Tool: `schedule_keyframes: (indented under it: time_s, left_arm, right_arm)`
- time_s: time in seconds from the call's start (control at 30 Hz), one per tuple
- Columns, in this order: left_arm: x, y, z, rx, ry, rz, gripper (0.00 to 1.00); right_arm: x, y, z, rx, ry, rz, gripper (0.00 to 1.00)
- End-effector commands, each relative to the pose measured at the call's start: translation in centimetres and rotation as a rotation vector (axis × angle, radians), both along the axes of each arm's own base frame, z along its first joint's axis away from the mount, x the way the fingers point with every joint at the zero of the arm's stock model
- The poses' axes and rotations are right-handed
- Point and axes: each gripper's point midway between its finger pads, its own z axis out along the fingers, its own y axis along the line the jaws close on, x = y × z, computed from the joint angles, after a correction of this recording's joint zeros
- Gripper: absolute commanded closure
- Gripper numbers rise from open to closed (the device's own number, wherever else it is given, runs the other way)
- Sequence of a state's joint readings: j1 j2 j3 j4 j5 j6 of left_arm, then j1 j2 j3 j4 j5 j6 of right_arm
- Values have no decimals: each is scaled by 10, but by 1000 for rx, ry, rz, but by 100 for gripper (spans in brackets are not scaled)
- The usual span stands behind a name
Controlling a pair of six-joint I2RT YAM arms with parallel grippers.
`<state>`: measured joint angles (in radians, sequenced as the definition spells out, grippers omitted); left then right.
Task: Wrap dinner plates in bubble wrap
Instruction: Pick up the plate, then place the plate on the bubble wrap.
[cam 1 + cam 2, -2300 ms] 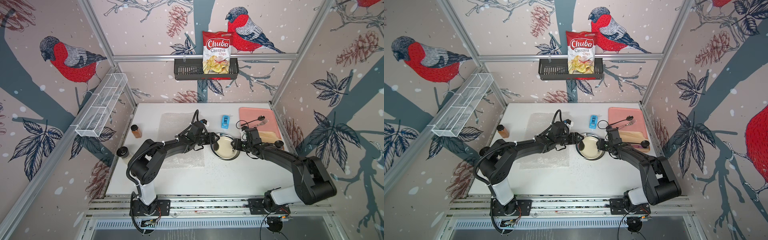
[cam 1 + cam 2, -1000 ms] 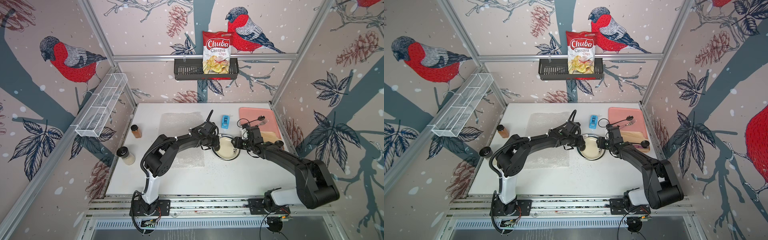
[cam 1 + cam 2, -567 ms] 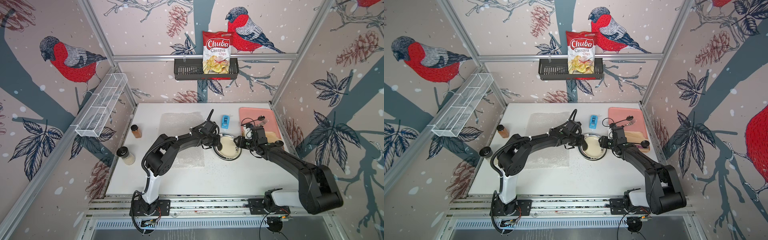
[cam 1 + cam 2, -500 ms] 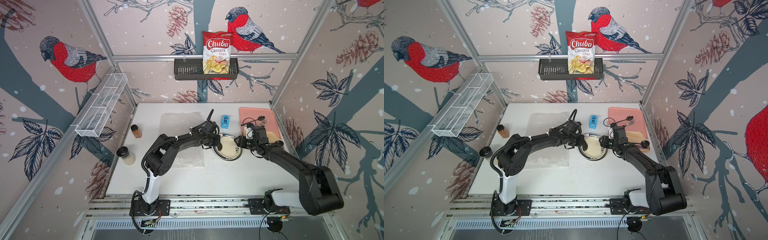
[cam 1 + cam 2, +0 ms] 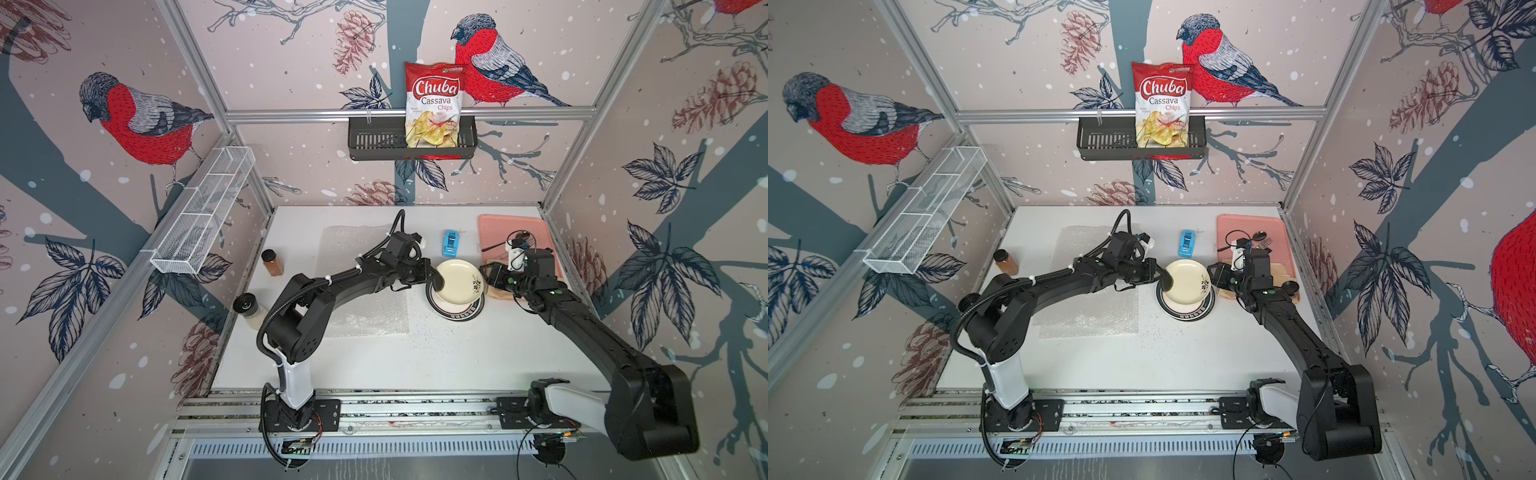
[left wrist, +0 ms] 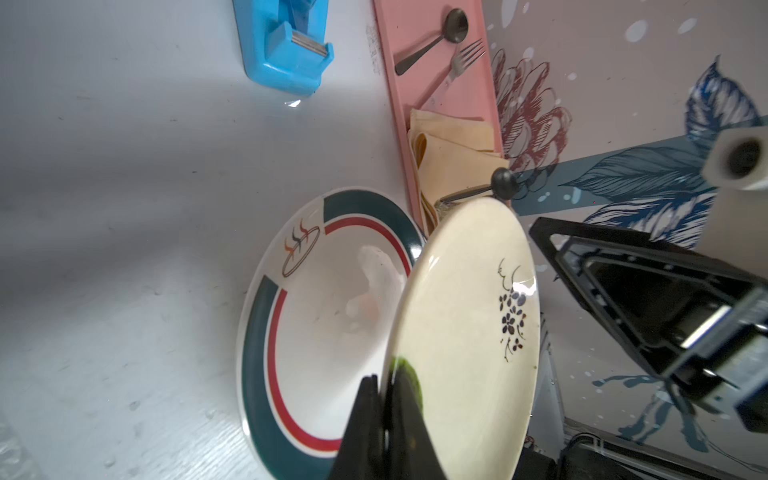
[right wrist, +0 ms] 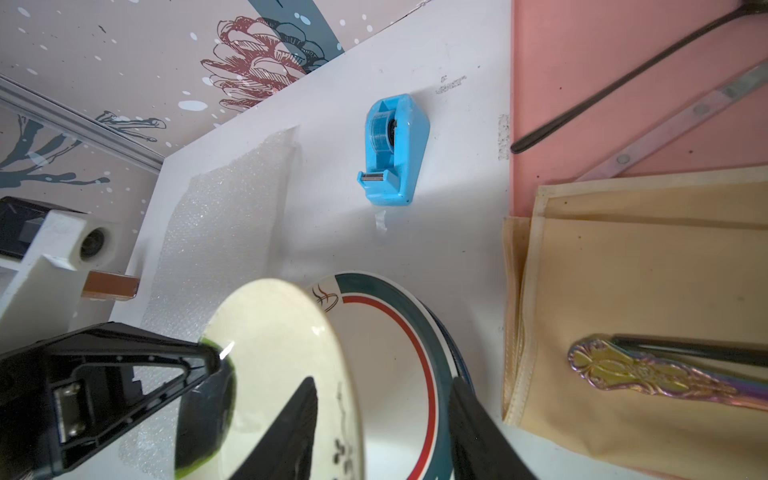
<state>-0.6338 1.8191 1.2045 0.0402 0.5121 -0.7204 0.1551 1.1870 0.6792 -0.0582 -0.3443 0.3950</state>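
left gripper (image 6: 384, 384) clamped on the rim of the cream plate (image 6: 469, 332). The plate is raised and tilted above the stack; can't tell if its far edge rests on anything.

right gripper (image 7: 382, 380): jaws apart, straddling the plate's opposite edge by the flower print, no clear contact.

Directly below is the white-centred plate (image 6: 324, 299), flat on another plate. Another dark rim shows under it in the right wrist view.

Surroundings:
- bubble wrap (image 5: 365, 320) lies flat just beside the stack; the left arm crosses over it.
- blue tape dispenser (image 5: 451, 243) sits behind the plates, apart.
- spice jar (image 5: 272, 262) and black-lidded shaker (image 5: 247, 305) are at the table's left edge, well apart.

Containers:
- pink tray (image 5: 498, 226), right of the stack, holds a spoon (image 6: 453, 25), a fork (image 6: 467, 54) and a folded tan napkin (image 7: 623, 270) with an iridescent utensil handle (image 7: 623, 370) on it.
- black wall basket (image 5: 374, 141) holds a chips bag (image 5: 434, 104).

The cream plate is glossy, with a small dark flower sprig near one edge and a dark green patch at the gripped edge. The white-centred plate has a teal rim, a red ring and a small logo.
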Motion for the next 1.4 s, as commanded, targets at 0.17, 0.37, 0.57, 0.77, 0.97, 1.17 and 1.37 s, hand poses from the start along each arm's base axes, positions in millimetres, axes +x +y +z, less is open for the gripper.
schedule_keyframes:
  time_s: [0.17,0.37,0.57,0.77,0.97,1.17,1.37]
  left_arm:
    - [30,123,11,55,-23,306,100]
    - [26,221,-10,128,6,506,100]
    - [29,276,-17,131,-4,643,100]
    - [39,290,-30,160,21,676,100]
    - [36,293,-51,190,59,679,100]
    - [31,304,-68,229,79,726,100]
    - [32,308,-74,263,98,737,100]
  right_arm:
    - [4,8,4,-6,10,8,49]
    - [12,37,4,-21,20,67,49]
    - [16,76,1,-22,30,143,49]
    - [14,108,-1,-32,36,202,49]
    - [12,123,-4,-46,44,233,49]
    - [11,133,-5,-57,49,260,49]
    - [9,141,-7,-74,55,283,48]
